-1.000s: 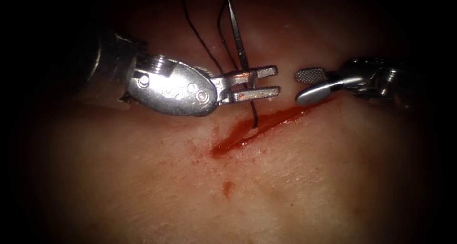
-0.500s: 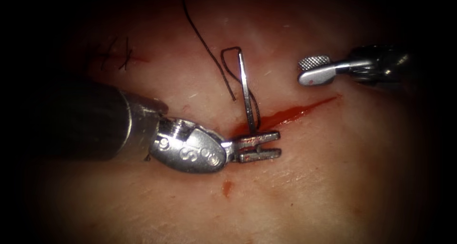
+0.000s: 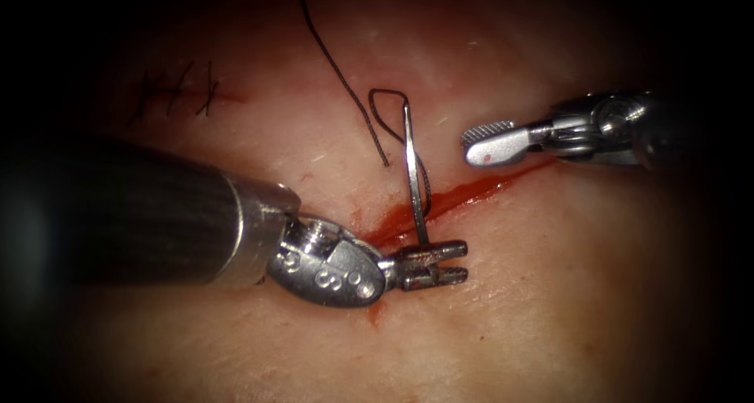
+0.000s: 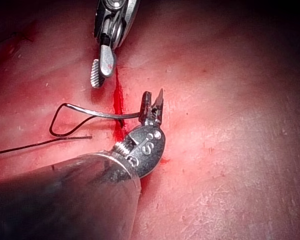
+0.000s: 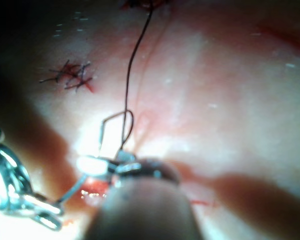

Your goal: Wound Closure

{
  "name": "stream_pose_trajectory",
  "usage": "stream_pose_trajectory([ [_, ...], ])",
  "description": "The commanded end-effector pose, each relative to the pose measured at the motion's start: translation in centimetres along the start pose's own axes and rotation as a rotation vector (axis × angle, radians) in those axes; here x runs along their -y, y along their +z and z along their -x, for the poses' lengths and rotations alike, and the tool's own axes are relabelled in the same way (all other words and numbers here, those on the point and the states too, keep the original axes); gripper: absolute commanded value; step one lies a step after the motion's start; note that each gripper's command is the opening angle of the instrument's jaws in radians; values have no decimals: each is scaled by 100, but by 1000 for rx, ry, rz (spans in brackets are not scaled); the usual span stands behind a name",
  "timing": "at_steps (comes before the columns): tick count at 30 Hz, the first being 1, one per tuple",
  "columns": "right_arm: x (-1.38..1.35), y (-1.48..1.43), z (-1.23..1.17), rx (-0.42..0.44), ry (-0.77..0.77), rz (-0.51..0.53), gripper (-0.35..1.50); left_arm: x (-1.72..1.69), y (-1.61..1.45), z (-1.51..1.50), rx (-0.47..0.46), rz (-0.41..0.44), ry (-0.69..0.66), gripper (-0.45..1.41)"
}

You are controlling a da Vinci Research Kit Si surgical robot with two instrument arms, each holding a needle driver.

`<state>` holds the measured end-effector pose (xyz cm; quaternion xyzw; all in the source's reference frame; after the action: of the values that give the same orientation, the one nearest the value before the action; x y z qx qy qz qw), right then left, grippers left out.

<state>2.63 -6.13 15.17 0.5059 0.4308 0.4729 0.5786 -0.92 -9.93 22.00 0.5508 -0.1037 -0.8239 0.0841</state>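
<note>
The left tool (image 3: 440,263) lies in the lower middle of the endoscope view, and its two jaws are closed on the needle (image 3: 411,175) near one end of the curve. In the left wrist view the same tool (image 4: 153,107) shows the needle (image 4: 110,114) coming out of the jaws to the side. From the jaws the needle rises almost straight up across the cut (image 3: 448,203), which runs as a red line from the middle toward the right. I cannot tell if any part of the needle is inside the tissue (image 3: 550,309). At the upper end of the needle the thread (image 3: 338,65) makes a small loop, and another strand goes up to the top edge of the frame. Red fluid (image 3: 375,310) marks the tissue just under the left tool.

The right tool (image 3: 488,140) is at the upper right of the frame, beside the right end of the cut and apart from the needle. Its jaws stand slightly apart and hold nothing. Finished stitches (image 3: 177,93) lie in the upper left.
</note>
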Motion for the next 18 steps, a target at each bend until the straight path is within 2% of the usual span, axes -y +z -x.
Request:
stream_pose_trajectory([
  [1,-4,10,5,2,1,-8,96,-9,7,-1,-2,2,4,-45],
  [13,2,41,10,23,-5,-46,93,-10,12,-6,7,0,26,-45],
  [18,0,45,9,12,-8,-35,91,-9,13,-10,7,-1,29,-45],
])
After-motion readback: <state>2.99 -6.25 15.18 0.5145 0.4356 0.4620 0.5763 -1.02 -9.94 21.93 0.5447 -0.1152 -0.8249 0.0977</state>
